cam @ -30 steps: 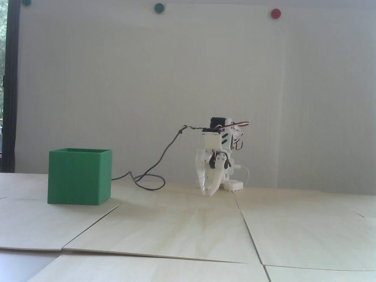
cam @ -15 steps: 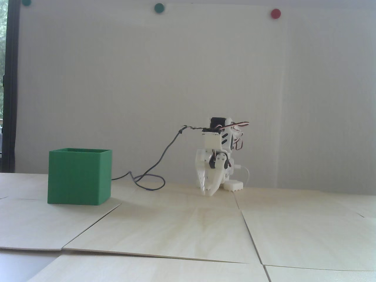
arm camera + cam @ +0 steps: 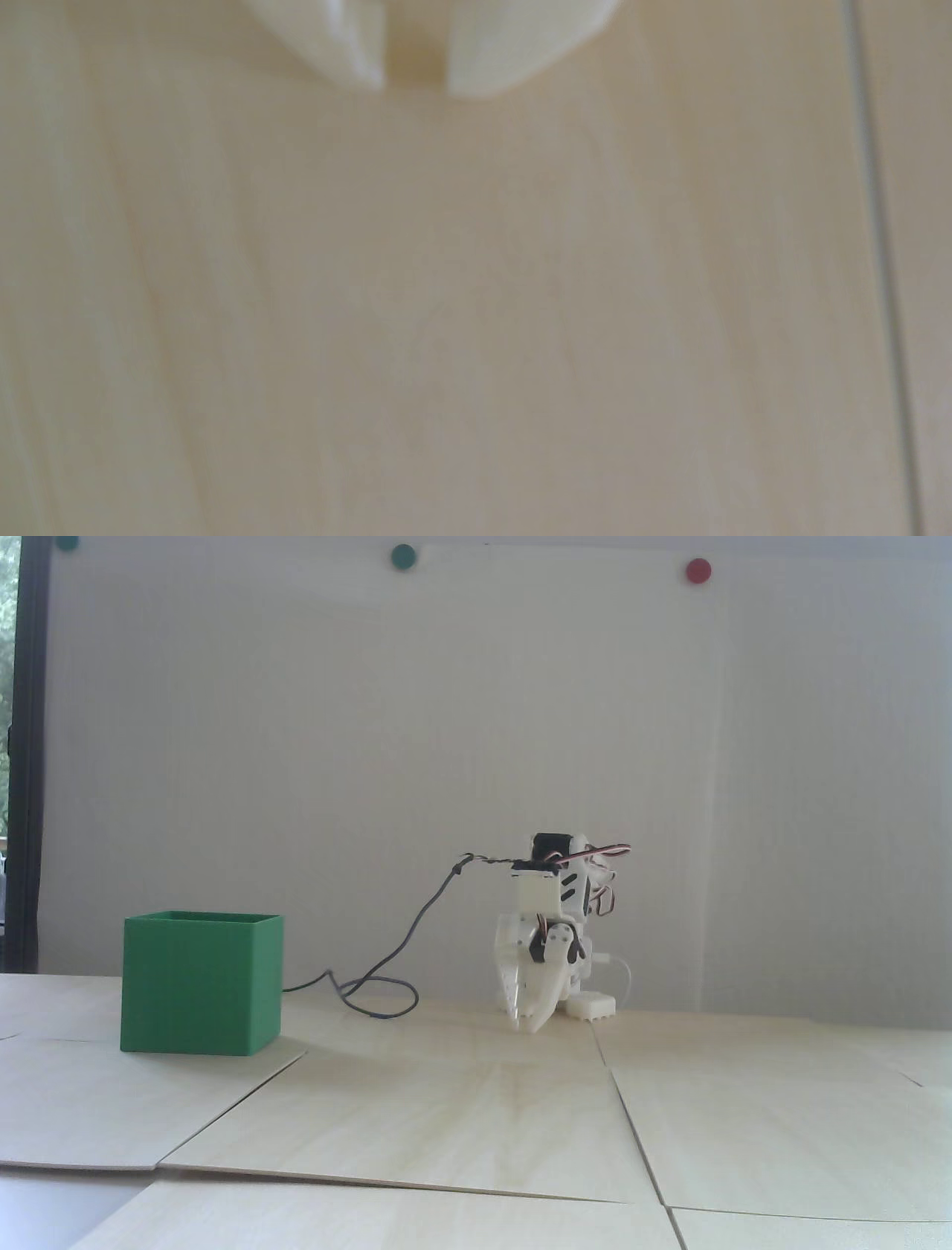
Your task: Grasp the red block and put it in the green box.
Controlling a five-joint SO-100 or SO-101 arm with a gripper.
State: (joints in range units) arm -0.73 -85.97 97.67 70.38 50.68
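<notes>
The green box [image 3: 195, 990] stands on the wooden table at the left of the fixed view, its top open. The red block shows in neither view. My white arm is folded low at the back middle. My gripper [image 3: 526, 1023] points down with its tips just above the table, well to the right of the box. In the wrist view the gripper [image 3: 414, 87] enters from the top edge. Its two white fingertips [image 3: 479, 62] stand almost together with only a narrow slit between them and nothing in it. Below them is bare wood.
A grey cable [image 3: 387, 975] runs from the arm and loops on the table between box and arm. Board seams cross the table [image 3: 632, 1123], and one shows in the wrist view [image 3: 886, 257]. A red dot [image 3: 698, 570] and a green dot [image 3: 402, 556] sit high on the wall.
</notes>
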